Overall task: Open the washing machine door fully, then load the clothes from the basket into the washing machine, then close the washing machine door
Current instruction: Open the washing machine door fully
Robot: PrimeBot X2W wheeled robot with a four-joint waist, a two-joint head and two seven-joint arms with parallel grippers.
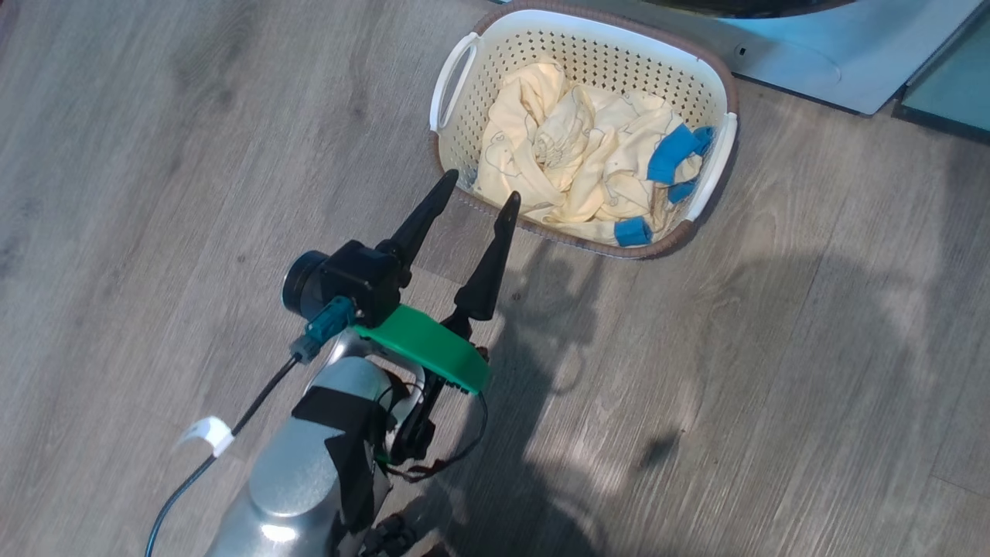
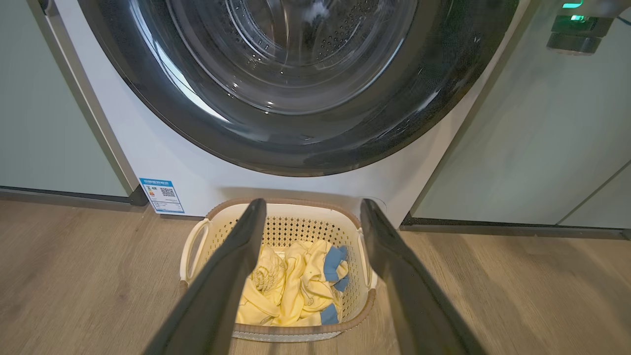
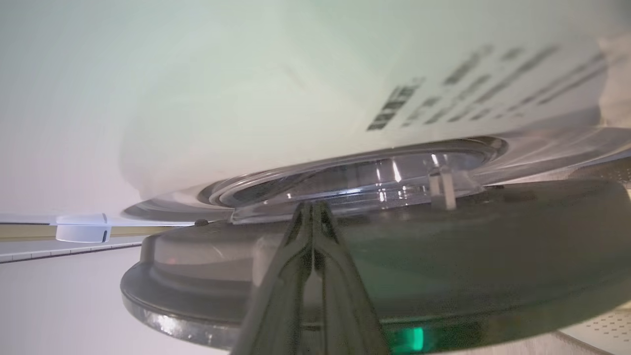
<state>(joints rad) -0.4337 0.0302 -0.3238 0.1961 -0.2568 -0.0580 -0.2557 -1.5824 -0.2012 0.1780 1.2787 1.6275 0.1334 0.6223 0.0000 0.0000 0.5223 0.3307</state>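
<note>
The clothes [image 1: 588, 162] lie bunched up in the basket [image 1: 603, 54], pale yellow with blue bits. The basket sits on the wood floor [image 1: 155, 155], right in front of the washing machine [image 2: 162, 153]. The washing machine door [image 2: 296, 148] stands ajar. Your left gripper [image 1: 481, 186] hangs over the floor just beside the basket's near corner, its jaws wide open and holding nothing. Your right gripper [image 3: 311, 204] is up by the door's edge, its jaws pressed shut. You cannot tell if they touch the door.
</note>
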